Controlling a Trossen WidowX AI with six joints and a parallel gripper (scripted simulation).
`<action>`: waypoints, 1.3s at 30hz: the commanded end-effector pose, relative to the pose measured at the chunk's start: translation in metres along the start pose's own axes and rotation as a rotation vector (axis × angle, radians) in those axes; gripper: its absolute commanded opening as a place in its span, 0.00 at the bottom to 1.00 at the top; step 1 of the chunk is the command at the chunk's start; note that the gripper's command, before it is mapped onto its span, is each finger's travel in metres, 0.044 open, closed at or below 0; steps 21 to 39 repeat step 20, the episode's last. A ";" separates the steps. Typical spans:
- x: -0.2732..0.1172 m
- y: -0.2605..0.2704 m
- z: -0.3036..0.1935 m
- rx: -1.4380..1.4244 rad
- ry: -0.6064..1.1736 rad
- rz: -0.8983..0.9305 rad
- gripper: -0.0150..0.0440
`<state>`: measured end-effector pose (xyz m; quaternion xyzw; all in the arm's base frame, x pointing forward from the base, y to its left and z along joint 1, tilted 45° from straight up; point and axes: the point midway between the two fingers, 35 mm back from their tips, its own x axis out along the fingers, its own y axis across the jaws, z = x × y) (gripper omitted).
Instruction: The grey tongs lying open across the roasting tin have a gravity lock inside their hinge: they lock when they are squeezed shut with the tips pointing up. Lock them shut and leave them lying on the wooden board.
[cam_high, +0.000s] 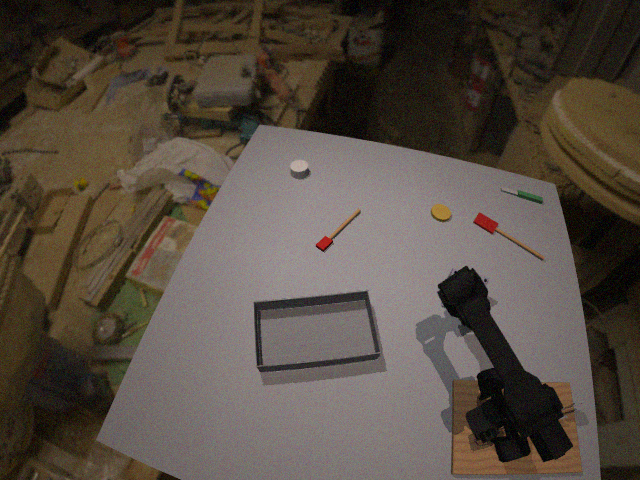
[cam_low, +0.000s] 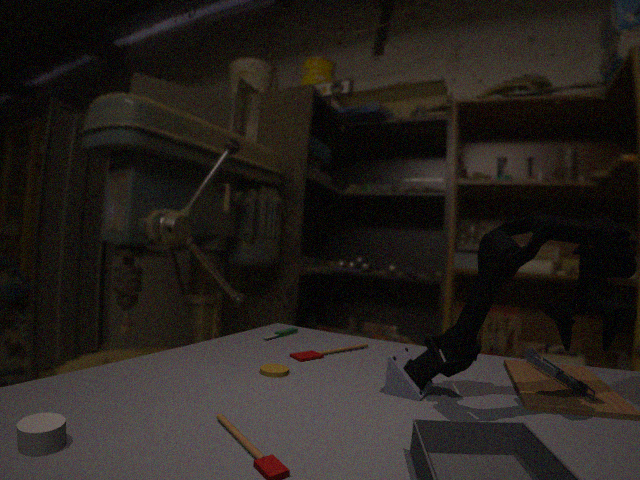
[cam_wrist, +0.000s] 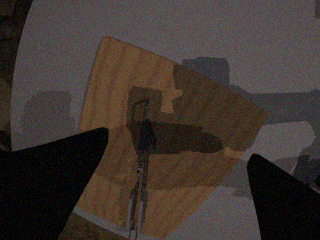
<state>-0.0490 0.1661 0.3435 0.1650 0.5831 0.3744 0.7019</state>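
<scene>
The grey tongs (cam_high: 568, 407) (cam_low: 555, 373) (cam_wrist: 145, 140) lie lengthwise over the wooden board (cam_high: 465, 459) (cam_low: 615, 403) (cam_wrist: 107, 70). Their two arms run close together with a narrow gap; whether the lock is engaged cannot be seen. One end reaches the board's edge and looks a little raised in the exterior view. In the top view the arm hides most of them. My gripper (cam_low: 587, 345) (cam_wrist: 182, 150) is wide open and empty above the tongs, its fingers pointing down and clear of them. The roasting tin (cam_high: 320, 363) (cam_low: 465, 436) stands apart from the board, with nothing in it.
A red-headed spatula (cam_high: 324, 243) (cam_low: 271, 466) and a larger one (cam_high: 485, 223) (cam_low: 307, 355) lie farther off. A yellow disc (cam_high: 440, 212) (cam_low: 274, 369), a white cylinder (cam_high: 299, 168) (cam_low: 41, 435) and a green-handled tool (cam_high: 530, 196) (cam_low: 287, 331) are also on the table.
</scene>
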 end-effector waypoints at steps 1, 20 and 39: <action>-0.027 0.000 0.006 -0.010 0.077 0.074 1.00; -0.037 0.001 0.008 -0.016 0.109 0.104 1.00; -0.037 0.001 0.008 -0.016 0.109 0.104 1.00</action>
